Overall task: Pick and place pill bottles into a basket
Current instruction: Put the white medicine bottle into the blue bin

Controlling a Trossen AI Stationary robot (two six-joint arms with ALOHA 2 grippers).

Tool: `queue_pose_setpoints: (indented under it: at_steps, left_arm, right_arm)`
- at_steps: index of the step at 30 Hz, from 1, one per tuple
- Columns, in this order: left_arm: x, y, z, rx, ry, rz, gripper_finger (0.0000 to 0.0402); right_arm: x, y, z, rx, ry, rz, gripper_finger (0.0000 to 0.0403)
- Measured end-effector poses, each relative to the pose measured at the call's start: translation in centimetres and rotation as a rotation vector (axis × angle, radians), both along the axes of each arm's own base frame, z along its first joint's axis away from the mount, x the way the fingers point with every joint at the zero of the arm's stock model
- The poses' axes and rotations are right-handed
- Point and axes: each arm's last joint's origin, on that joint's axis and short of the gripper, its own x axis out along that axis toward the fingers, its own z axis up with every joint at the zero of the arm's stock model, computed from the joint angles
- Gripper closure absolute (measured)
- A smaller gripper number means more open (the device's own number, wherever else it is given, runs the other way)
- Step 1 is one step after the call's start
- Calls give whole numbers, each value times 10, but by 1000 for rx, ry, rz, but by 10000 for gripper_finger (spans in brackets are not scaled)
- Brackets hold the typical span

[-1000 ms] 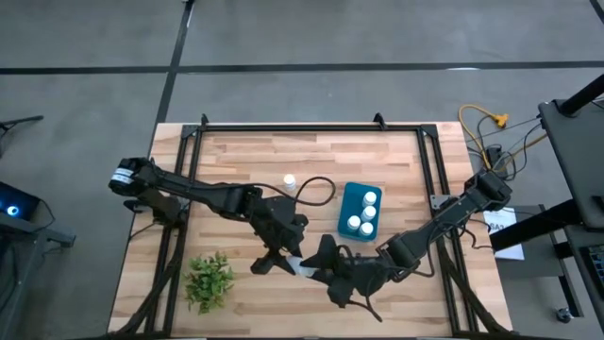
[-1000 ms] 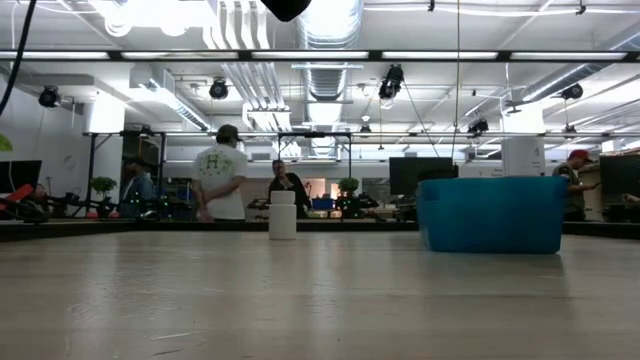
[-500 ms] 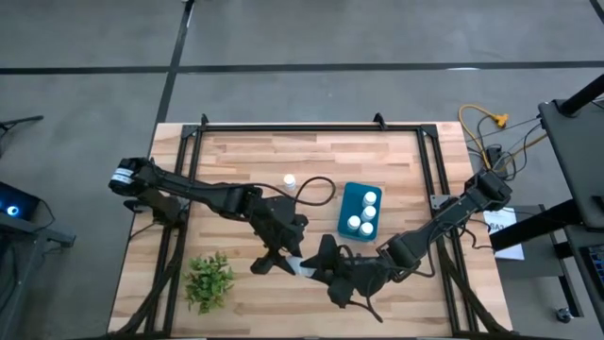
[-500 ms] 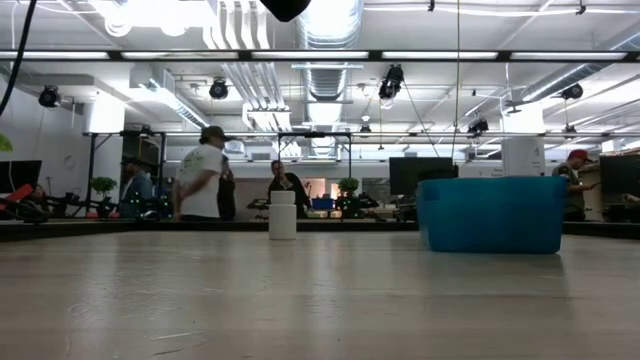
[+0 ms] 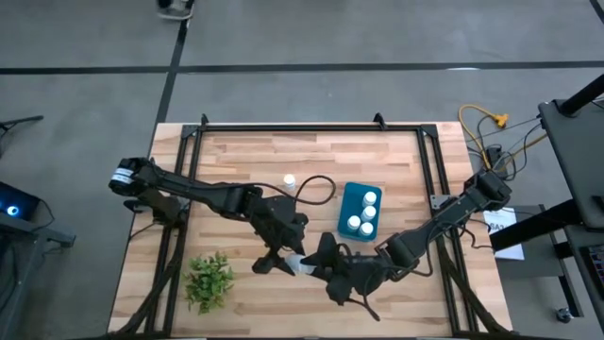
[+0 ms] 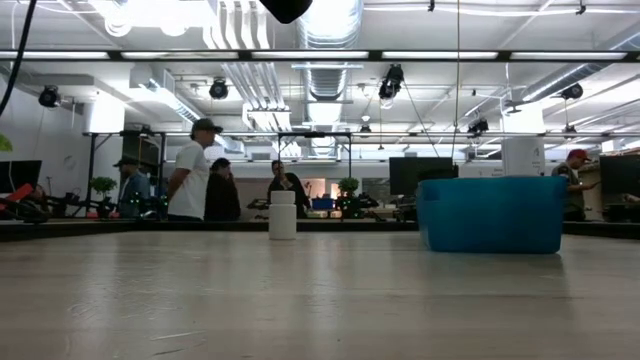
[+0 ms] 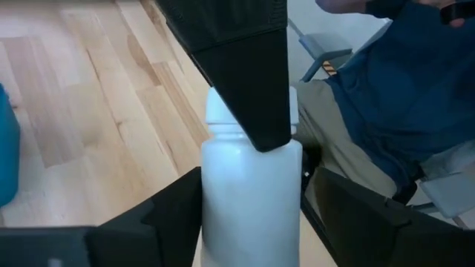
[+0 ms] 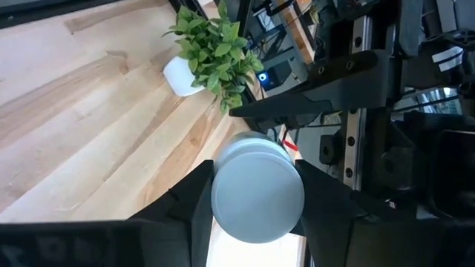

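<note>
A white pill bottle is held above the table's near middle, between my two grippers. My right gripper is shut on it. My left gripper is open, one finger on each side of the bottle's body, with a thin gap showing on one side. The teal basket holds four pill bottles standing upright and sits right of centre, also in the low view. One more pill bottle stands upright on its base on the table, left of the basket. My right gripper pinches the bottle's cap end between its two fingers. It comes from the table's right, and the fingers lie along the bottle. One finger covers the cap and shoulder. The bottle is lifted clear of the table, its cap toward my right wrist.
A small green plant in a white pot stands near the table's front left corner, also in the right wrist view. A black cable loops over the table between the standing bottle and the basket. People stand in the room behind.
</note>
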Motion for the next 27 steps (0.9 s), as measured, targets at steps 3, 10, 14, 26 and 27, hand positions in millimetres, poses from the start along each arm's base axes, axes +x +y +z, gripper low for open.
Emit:
queue_pose_setpoints:
  at_steps: [3,10,14,26,27]
  left_arm:
    - [-2,1,1,13,6,14,165]
    - [-17,9,20,61,-48,100,164]
    - [-39,17,40,96,-134,185,164]
    - [-99,35,61,105,-508,334,163]
    - [-101,35,57,102,-535,333,163]
  right_arm:
    - [0,0,-1,-4,11,-2,257]
    - [-7,-6,0,-12,45,-62,257]
    - [-15,-12,5,20,79,-104,257]
    - [-29,-46,20,93,138,-264,257]
    - [-31,-52,21,100,153,-286,257]
